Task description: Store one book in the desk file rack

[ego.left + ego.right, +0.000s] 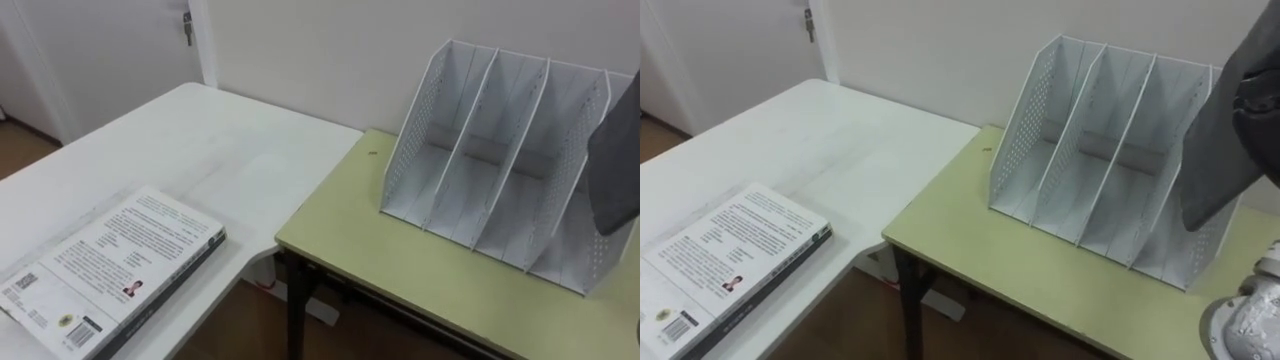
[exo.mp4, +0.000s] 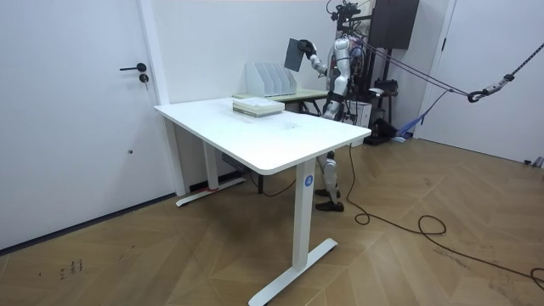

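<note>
1. The fingers of the right hand (image 1: 1260, 100) are seen as a darker shape closed on the cover of a dark book (image 1: 1225, 140), towards its upper part; a clamp on the book is judged, though the single fingers cannot be made out
2. The dark book is held in the air, its long axis close to upright and leaning a little, its lower edge hanging free
3. In the room view the book is shown higher than the file rack (image 1: 1110, 150) and on the robot's side of it, apart from it; the rack is therefore taken to lie ahead of and below the fingers
4. The rack's slots are open at top and front and are seen empty; their dividers run away from the robot, so the book's flat face would probably have to be lined up with them before lowering, and the slot at the rack's right end is judged nearest
5. The rack is carried by the green surface (image 1: 400, 270), close to the wall
6. The left hand (image 2: 329, 108) is hung low at the robot's side, well apart from rack and book, so the right hand is the nearer
7. A second book (image 1: 110, 270) is laid flat on the white surface (image 1: 220, 150) to the left
</note>
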Tool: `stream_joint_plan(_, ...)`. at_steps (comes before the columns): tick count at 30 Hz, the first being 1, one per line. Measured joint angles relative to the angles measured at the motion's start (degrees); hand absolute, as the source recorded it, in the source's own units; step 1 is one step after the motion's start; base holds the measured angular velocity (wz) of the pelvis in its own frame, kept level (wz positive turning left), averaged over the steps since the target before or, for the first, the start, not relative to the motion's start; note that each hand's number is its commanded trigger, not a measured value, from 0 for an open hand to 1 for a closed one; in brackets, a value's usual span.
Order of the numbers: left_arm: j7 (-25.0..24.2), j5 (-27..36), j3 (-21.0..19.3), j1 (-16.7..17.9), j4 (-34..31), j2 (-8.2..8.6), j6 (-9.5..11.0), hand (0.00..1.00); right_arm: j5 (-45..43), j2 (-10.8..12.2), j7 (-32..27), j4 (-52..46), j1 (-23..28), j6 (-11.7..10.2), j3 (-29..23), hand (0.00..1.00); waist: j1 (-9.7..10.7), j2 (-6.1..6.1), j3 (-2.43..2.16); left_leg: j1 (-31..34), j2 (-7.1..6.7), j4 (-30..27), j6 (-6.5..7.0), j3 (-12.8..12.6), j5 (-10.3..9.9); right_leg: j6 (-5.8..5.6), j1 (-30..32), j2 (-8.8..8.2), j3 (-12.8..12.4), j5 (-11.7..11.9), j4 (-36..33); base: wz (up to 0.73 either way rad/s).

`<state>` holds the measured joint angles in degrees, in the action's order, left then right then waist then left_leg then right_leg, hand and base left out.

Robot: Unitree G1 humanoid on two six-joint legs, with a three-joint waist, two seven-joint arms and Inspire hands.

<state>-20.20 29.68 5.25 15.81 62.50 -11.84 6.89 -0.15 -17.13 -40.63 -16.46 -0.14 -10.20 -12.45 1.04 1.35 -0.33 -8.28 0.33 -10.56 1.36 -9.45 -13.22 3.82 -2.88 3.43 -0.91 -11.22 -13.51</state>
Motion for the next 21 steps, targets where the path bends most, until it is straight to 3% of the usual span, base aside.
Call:
stream_joint_plan(14,1.0,0.0,-0.1,-0.3,0.8,0.13,-0.2,0.00,0.1,0.0,-0.1,0.0,0.0,0.1,0.2,1.00,-0.1,0.39,-0.02,0.0,-0.01,0.0,0.00,0.1,0.0,0.01,-0.1,-0.08,0.5,0.0,0.0,0.00)
stream_joint_plan(21,1.6,0.0,-0.1,-1.5,1.9,0.16,-0.3,0.00,0.0,0.0,0.0,0.1,0.0,0.3,0.6,1.00,-1.4,0.95,0.07,0.0,-0.05,0.0,0.01,0.1,0.0,0.01,-0.1,-0.21,0.9,0.0,0.0,0.01)
